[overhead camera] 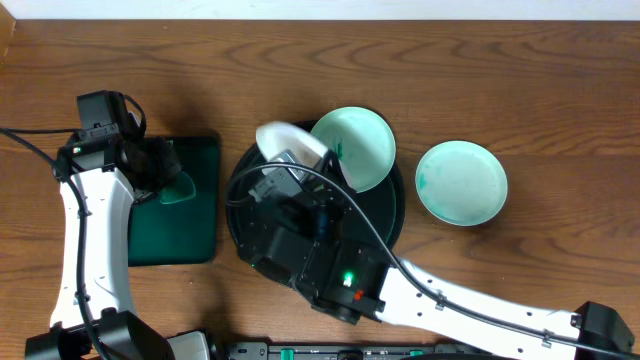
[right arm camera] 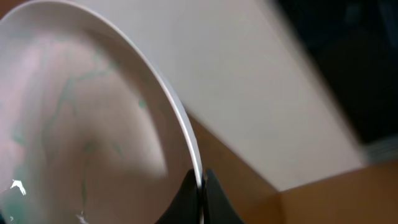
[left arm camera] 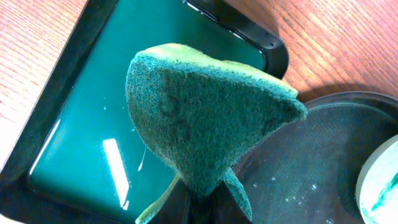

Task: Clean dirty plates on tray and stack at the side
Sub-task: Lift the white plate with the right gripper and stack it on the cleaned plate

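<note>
Right claw (overhead camera: 291,160) is pinched narrow on the thin rim of the held plate (overhead camera: 285,138). Wrist cam shows the black fingertips (right arm camera: 180,205) closed on either side of the edge. That plate is round, glossy and white, tilted steeply, with thin green streaks across its shallow face. It's up off the round black tray (overhead camera: 385,207), which sits directly under the claw and has a matte surface and a raised rim.

Second plate (overhead camera: 358,145) is just right of the claw, pale mint, at the tray's far-right edge. It looks partly over the rim, but I can't tell if it's flat or tipped. Third plate (overhead camera: 461,181) is further right, off the tray on the wood-grain table (overhead camera: 560,90), with a green smear on its left side.

Left claw (overhead camera: 155,165), well left of the right one, is clamped on a sponge (left arm camera: 205,118). The sponge is coarse green scrub fibre with a yellow-green edge, folded into a wedge. Below it is a rectangular dark green tray (left arm camera: 93,124), glossy, and beside the round one.
</note>
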